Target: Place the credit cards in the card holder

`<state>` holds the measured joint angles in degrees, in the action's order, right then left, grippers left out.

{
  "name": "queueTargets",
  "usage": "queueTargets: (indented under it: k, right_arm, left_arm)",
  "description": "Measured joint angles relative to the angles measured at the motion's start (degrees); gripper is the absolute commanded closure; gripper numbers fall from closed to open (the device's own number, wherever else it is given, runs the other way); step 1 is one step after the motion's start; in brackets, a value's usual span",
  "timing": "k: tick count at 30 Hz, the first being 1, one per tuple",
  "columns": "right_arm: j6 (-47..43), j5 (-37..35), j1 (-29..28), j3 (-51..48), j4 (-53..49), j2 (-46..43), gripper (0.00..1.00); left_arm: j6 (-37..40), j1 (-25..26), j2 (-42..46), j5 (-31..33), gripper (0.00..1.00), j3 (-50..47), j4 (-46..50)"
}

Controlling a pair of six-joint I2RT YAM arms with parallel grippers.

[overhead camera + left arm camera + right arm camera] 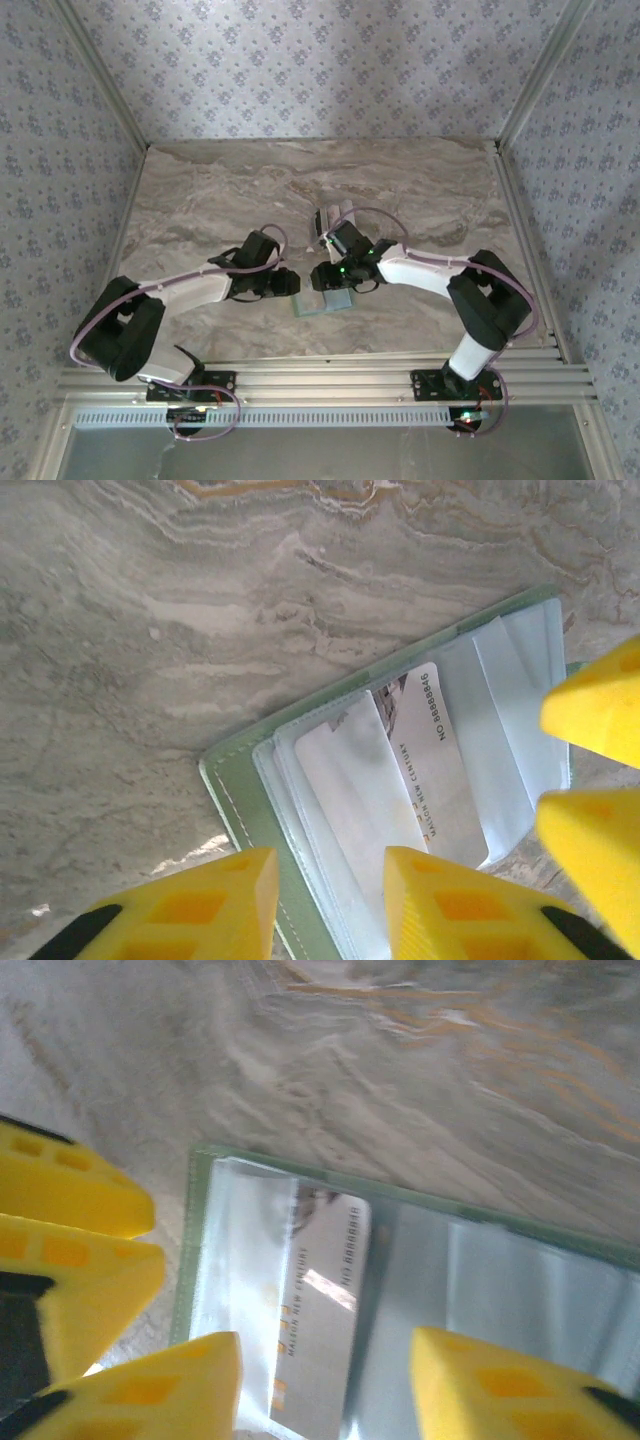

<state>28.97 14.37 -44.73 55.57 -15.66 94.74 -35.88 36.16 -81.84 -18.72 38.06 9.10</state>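
Note:
The card holder (240, 800) lies open on the marble table, pale green with clear plastic sleeves (510, 740). A silvery credit card (435, 770) printed with letters and a number sits partly inside one sleeve. My left gripper (330, 880) hovers open over the holder's stitched edge, yellow fingers (210, 910) on either side of it. My right gripper (325, 1360) is open too, its fingers straddling the same card (320, 1290) without touching it. Seen from above, both grippers (297, 285) (320, 277) meet over the holder (328, 304).
A few small pale and dark flat pieces (324, 224), probably more cards, lie just behind the right wrist, partly hidden. The other arm's yellow fingers (600, 710) (70, 1195) crowd each wrist view. Patterned walls enclose the marble table (200, 200).

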Motion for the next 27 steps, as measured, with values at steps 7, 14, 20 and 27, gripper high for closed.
queueTargets:
  k: [7,14,20,27]
  right_arm:
    - [-3.4,-7.3,0.7,4.5,-7.0,0.3,0.68]
    - [-5.6,-12.3,0.5,8.7,-10.7,4.4,0.64]
    - [-6.4,-14.1,-0.1,10.3,-12.7,7.5,0.62]
    - [-6.8,-16.2,-2.0,10.9,-13.1,10.3,0.61]
  left_arm:
    - [0.5,-0.2,-0.5,-0.4,0.78,0.0,-0.3]
    - [0.5,-0.2,-3.9,-0.4,0.78,0.0,-0.4]
    - [0.9,-0.2,-4.6,-0.4,0.78,0.0,-0.9]
    - [0.9,-0.2,-5.0,-0.4,0.78,0.0,-1.5]
